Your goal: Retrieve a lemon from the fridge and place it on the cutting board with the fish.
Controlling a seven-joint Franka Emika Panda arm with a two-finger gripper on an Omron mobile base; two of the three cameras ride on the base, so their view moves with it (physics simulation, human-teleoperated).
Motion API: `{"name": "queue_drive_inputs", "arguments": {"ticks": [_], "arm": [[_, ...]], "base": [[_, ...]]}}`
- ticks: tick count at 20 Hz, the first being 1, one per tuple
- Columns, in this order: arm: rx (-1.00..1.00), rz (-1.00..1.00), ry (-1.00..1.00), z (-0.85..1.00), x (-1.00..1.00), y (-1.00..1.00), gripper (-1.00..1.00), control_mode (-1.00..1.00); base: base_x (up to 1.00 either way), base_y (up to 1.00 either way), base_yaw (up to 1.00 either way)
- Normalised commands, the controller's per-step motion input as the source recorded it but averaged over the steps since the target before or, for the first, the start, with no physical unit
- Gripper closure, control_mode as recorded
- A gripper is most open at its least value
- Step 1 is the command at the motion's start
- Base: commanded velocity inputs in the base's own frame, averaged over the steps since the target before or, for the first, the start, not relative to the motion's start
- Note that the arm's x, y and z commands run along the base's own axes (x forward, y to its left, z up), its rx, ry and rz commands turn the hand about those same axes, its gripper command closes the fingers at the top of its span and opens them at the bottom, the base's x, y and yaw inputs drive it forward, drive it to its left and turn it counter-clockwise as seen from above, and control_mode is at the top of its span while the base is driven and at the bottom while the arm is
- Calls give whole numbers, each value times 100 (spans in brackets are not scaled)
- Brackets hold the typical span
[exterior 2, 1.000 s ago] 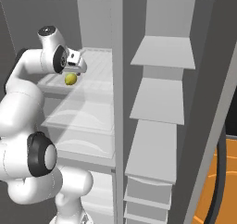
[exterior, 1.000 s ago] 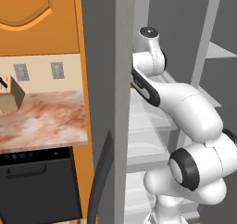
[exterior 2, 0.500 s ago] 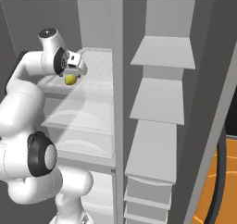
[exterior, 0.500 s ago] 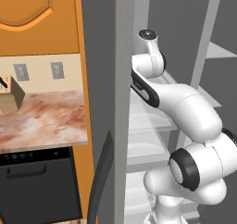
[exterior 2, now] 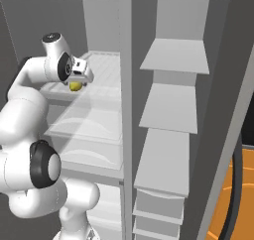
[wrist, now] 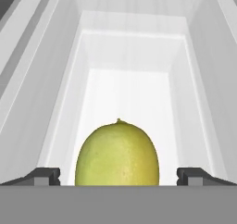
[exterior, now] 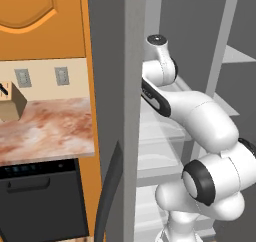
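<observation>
no writing readable. inside the fridge (exterior 2: 168, 60), the pincer (wrist: 118, 177) stays spread wide around the lemon (wrist: 117, 153), barely moved since.

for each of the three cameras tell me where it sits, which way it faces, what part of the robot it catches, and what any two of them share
Left base view: behind the arm on its left, facing the open fridge and a counter; the arm rises at lower right.
Right base view: behind on the right, facing the fridge shelves; the arm rises at lower left, the gripper over the lemon.
Hand view: on the hand, looking along a shelf at the lemon between the open fingertips.
Shared: right base and hand views both show the lemon.
</observation>
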Motion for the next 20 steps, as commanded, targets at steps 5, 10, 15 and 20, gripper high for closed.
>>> {"name": "queue_drive_inputs", "arguments": {"ticks": [5, 10, 15, 20], "arm": [[-3, 0, 5, -15, 0, 0, -100, -100], [-1, 0, 2, -7, 0, 0, -100, -100], [0, 0, 0, 0, 2, 0, -100, -100], [0, 0, 0, 0, 8, 0, -100, -100]], "base": [[0, 0, 0], [0, 0, 0], [0, 0, 0], [0, 0, 0]]}}
